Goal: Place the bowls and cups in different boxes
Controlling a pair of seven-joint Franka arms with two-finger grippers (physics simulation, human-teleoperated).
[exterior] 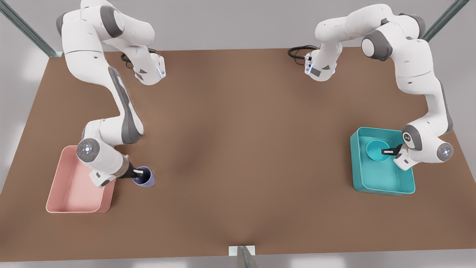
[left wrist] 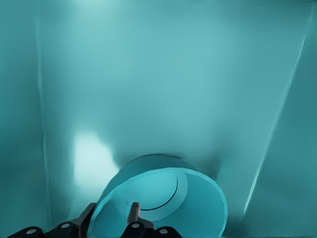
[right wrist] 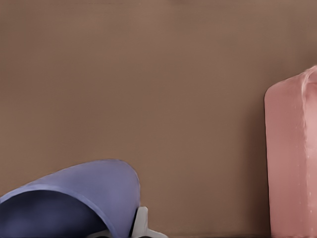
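1. Brown matte tabletop is carrying all items; grey surround, metal struts at the far corners.
2. Left gripper is sitting inside the teal box, near the tabletop's edge on the front view's right. Its fingers are pinching the rim of the teal bowl, one finger inside the wall, one outside. Whether the bowl is resting on the box floor or hanging just above it cannot be told.
3. Right gripper is gripping the lavender cup at its rim, one finger inside, one outside. Cup is sitting over bare tabletop just beside the pink box, near the edge on the front view's left; not in the box yet.
4. Step in hand, by judgement: bowl placement nearly done; cup transfer underway.
5. Next move, by judgement: left needs to spread its fingers and lift clear w/o dragging the bowl. Right needs to raise the cup over the pink wall, shift across, lower, let go.
6. Materials/shapes: both boxes are showing as shallow rect. trays w/ rounded corners, smooth plastic look. Bowl is round, wide, thin-walled, same teal as its box. Cup is plain, no handle, taller than wide, smooth, so slip risk at the rim grip.
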